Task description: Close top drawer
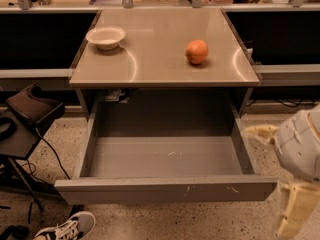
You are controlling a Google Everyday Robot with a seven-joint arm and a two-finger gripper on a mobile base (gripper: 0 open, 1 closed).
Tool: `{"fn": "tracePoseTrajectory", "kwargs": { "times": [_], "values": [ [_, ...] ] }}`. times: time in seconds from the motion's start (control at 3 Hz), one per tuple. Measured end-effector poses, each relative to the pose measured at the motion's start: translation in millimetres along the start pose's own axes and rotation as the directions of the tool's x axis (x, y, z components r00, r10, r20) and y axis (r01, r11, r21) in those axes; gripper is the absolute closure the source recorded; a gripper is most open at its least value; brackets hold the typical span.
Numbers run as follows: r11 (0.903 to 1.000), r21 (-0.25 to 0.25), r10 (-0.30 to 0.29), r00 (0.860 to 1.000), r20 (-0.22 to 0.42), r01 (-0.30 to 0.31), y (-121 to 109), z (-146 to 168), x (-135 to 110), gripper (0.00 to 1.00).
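The top drawer (pixel 165 190) is a wide, deep grey metal drawer under the tabletop (pixel 160 64). It stands pulled far out toward me and its inside is empty. Its flat front has small pale scratches right of centre. My gripper (pixel 265 182) is at the right edge of the view, just beyond the drawer's front right corner and not touching it. Its two pale yellow fingers (pixel 260 133) are spread wide apart and hold nothing. The white wrist behind it is partly cut off by the frame.
A white bowl (pixel 105 37) and an orange (pixel 197 51) sit on the tabletop. A dark stool with cables (pixel 30 111) stands at the left of the drawer. A sneaker (pixel 67 228) is on the speckled floor by the drawer's front left corner.
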State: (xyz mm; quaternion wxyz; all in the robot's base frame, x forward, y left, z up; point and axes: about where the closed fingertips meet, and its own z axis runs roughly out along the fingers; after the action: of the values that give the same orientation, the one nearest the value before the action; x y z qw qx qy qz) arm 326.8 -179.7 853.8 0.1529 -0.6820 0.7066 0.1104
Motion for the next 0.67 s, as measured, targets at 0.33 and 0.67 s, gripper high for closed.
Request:
{"fn": "tracePoseTrajectory", "kwargs": {
  "times": [0.33,0.67],
  "values": [
    [0.9986,-0.033,-0.039,0.999,0.025,0.04,12.2,12.1,0.3,0.0],
    [0.9987,-0.033,-0.039,0.999,0.024,0.04,12.0,12.1,0.2,0.0]
  ]
}}
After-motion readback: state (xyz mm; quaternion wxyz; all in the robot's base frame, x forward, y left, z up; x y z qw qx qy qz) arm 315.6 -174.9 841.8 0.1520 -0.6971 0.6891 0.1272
